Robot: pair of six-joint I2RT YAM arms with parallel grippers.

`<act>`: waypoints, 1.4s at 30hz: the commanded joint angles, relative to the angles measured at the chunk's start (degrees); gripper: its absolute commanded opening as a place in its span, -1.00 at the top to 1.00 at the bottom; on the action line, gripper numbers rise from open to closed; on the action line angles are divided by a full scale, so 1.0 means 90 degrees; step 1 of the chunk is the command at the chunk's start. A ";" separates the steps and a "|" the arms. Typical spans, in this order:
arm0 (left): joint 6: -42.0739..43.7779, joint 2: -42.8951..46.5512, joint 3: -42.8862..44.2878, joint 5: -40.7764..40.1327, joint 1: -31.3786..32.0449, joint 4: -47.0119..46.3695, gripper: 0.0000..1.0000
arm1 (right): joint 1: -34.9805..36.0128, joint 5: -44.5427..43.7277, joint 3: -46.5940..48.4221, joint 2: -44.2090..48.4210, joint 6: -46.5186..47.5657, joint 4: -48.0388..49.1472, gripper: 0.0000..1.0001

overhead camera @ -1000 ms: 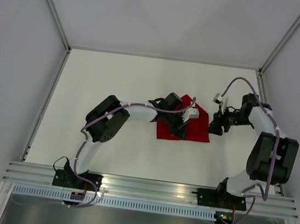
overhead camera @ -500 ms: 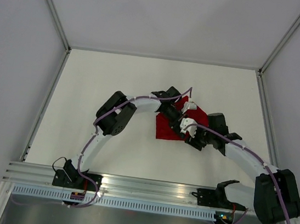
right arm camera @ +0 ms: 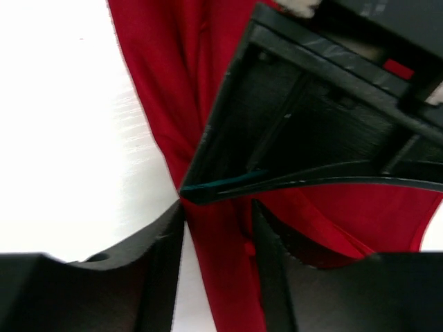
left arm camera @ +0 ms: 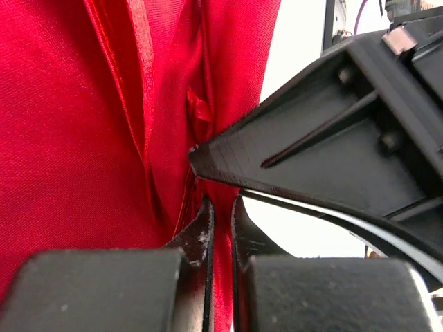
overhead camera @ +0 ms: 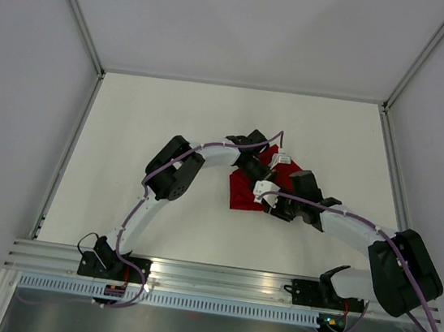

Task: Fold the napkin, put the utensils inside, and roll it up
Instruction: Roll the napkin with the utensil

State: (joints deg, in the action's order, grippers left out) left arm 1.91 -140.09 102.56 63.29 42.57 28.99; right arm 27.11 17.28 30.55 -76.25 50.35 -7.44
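1. The left gripper (left arm camera: 221,202) is pinching. Its two fingers are pressed almost together on a thin raised pleat of the napkin (left arm camera: 76,138), apparently to stop that fold from springing open.
2. The right gripper (right arm camera: 218,206) is working just beside it. Its fingers are standing apart with a band of red cloth running between them, and I cannot tell whether the pads are biting yet. In the left wrist view one of its fingertips is poking into the crease right above the left pinch. It looks as if it is coming to take over or tuck the same fold.
3. The napkin is lying bunched rather than flat, near the middle of the table (overhead camera: 154,124) under both wrists. Long ridges are running away from the grippers, so it seems to be folded over and partly gathered.
4. A thin teal sliver is showing along the lower edge of the left gripper's finger in the right wrist view. I am judging it to be a glint on the finger itself. No knife is in view.
5. The two arms are crowding one small spot, likely so one can hold while the other regrasps. The slippery fabric could slide loose during that exchange.
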 commanded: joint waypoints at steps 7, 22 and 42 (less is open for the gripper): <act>-0.0125 0.0057 0.0040 -0.0371 -0.0071 0.0363 0.59 | -0.0014 0.0111 0.0463 -0.0522 -0.0067 -0.0695 0.56; -0.1052 0.1707 -0.0223 -0.2089 -0.0628 -0.0437 0.05 | -0.1127 0.1927 0.2347 -0.2093 0.0821 -0.3788 0.69; -0.0235 0.4609 -0.4198 -0.5390 -0.0034 -0.3632 -0.10 | -0.2300 0.3119 0.5278 -0.5151 0.2277 -0.6956 0.68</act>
State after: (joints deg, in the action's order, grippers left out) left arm -8.32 -101.16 66.46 22.15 37.54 1.15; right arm 6.63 46.37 76.66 -120.29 67.70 -69.06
